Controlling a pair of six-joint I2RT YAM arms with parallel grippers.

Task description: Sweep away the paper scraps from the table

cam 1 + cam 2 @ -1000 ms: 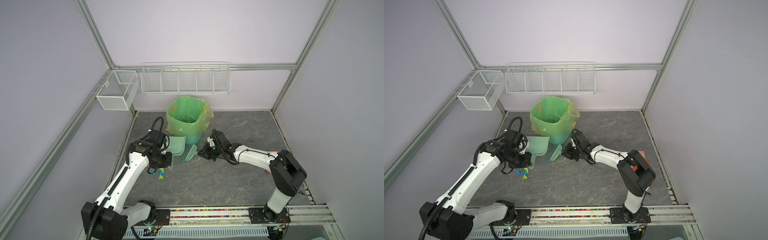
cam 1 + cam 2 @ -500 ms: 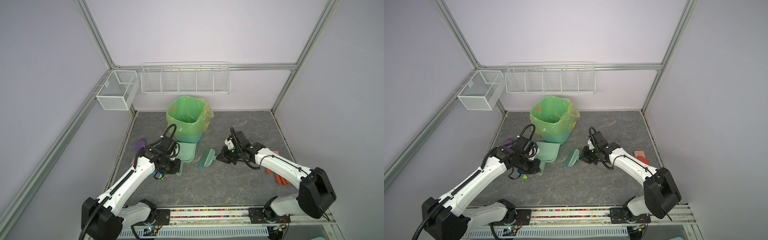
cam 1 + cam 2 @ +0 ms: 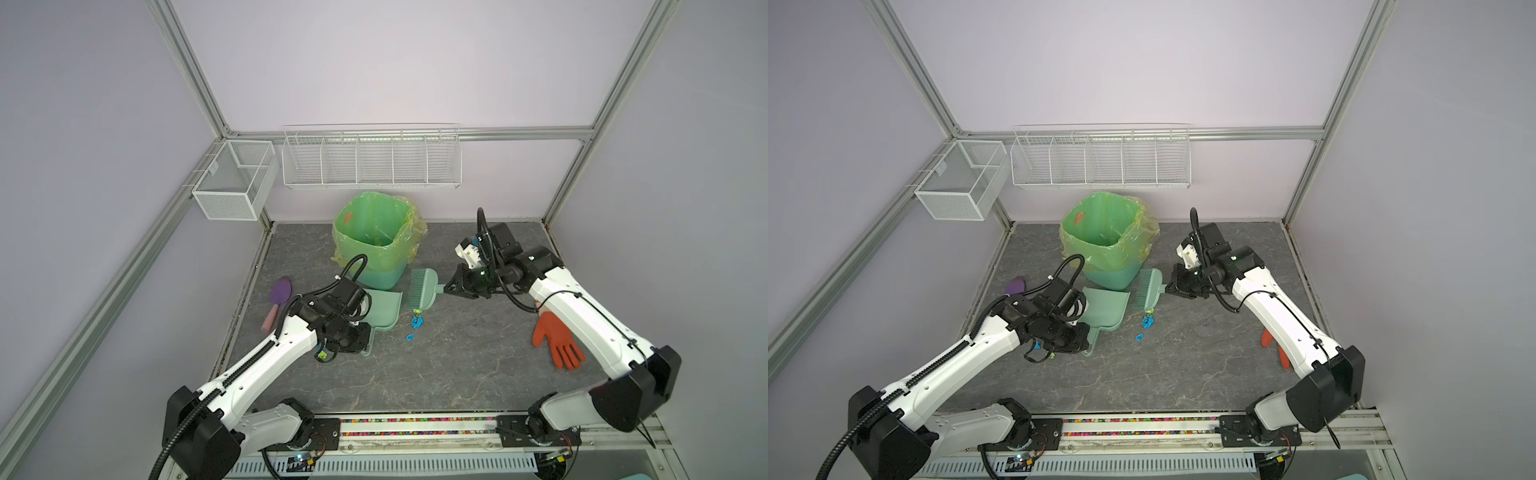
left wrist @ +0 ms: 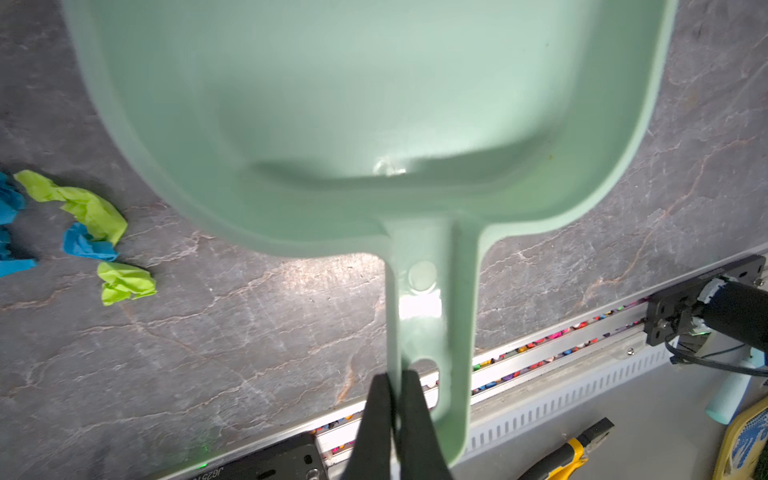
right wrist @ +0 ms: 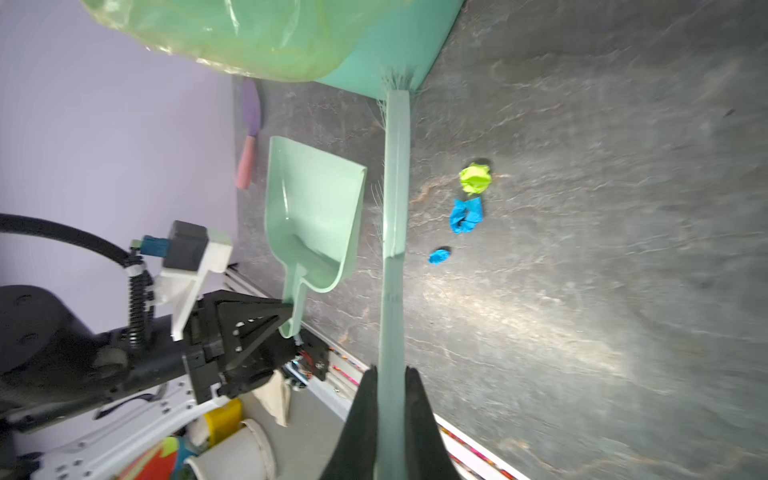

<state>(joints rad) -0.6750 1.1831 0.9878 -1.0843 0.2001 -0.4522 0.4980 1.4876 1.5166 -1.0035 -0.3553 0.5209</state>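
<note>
Left tool (image 4: 395, 390) is clenched on the thin edge of the handle of the mint dustpan (image 3: 382, 309), close to the hanging hole at the handle's end. In both top views this grip sits left of centre, low in the frame. The pan runs up and to the right from it, its open mouth turned toward the bin (image 3: 380, 276). I cannot tell whether the pan touches the bench (image 3: 457, 353).

Right tool (image 5: 390, 378) is grasping the handle of the mint hand brush (image 3: 422, 289), jaws pressed on either side of it. In both top views the brush head lies at centre frame, just right of the dustpan's mouth, with bristles facing left toward the pan. The far end of the head is just beside the bin's lower wall.

Paper scraps (image 3: 417, 322): a small cluster of blue bits with one lime piece lies on the bench just below the brush head, right of the pan, and one blue bit lies apart, lower left of the cluster. A second group, lime and blue (image 4: 91, 212), lies on the bench beside the pan's rear corner, under the left wrist in both top views.

The bin, with a green liner, stands at upper centre of the bench. An orange rubber glove (image 3: 555, 340) lies flat at right of frame, partly under the right arm. A purple spatula with a pink handle (image 3: 279, 291) lies at the bench's left edge.
</note>
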